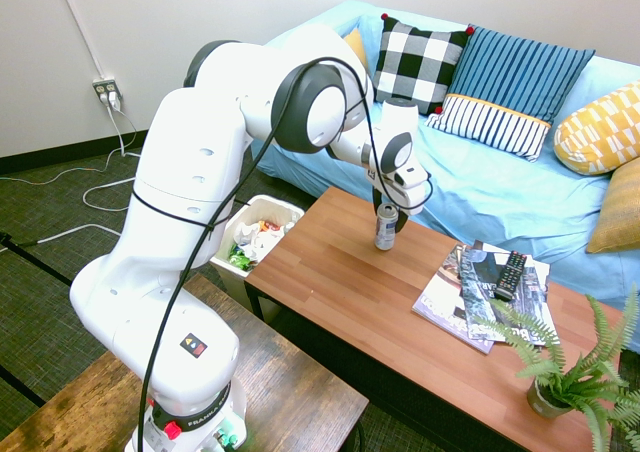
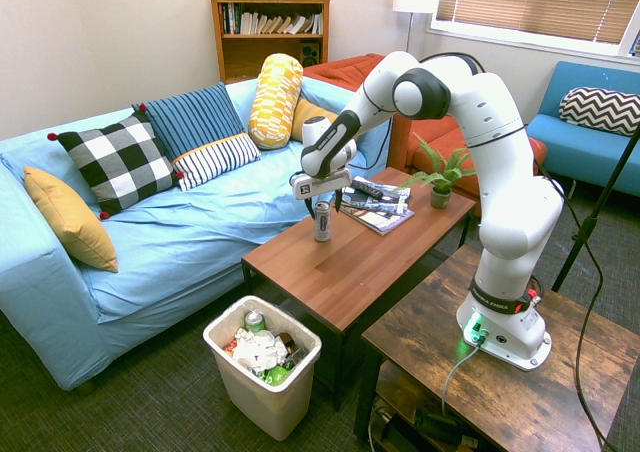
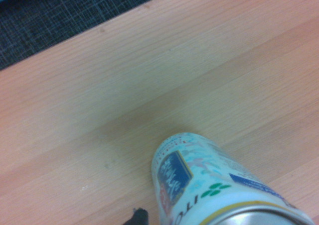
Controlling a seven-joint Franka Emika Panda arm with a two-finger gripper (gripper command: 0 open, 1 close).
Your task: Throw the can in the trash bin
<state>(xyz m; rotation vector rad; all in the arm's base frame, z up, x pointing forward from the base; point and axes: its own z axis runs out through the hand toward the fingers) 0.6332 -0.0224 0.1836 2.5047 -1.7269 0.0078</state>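
The can [image 1: 386,228] [image 2: 322,222] stands upright on the wooden coffee table [image 1: 340,287], near the end by the sofa. It is silver-grey with a pale printed label. My gripper [image 1: 389,210] [image 2: 323,204] hangs right over it, open, with its fingers reaching down on either side of the can's top. In the wrist view the can [image 3: 214,185] fills the lower part, with blue and green marks on the label. The trash bin [image 1: 291,213] [image 2: 262,404] is white and sits on the floor off the table's end, with colourful litter inside.
Magazines [image 1: 470,292] with a black remote [image 1: 511,274] lie further along the table, and a potted fern [image 1: 570,377] stands at its far end. The blue sofa [image 1: 500,187] with several cushions runs along the table's far side.
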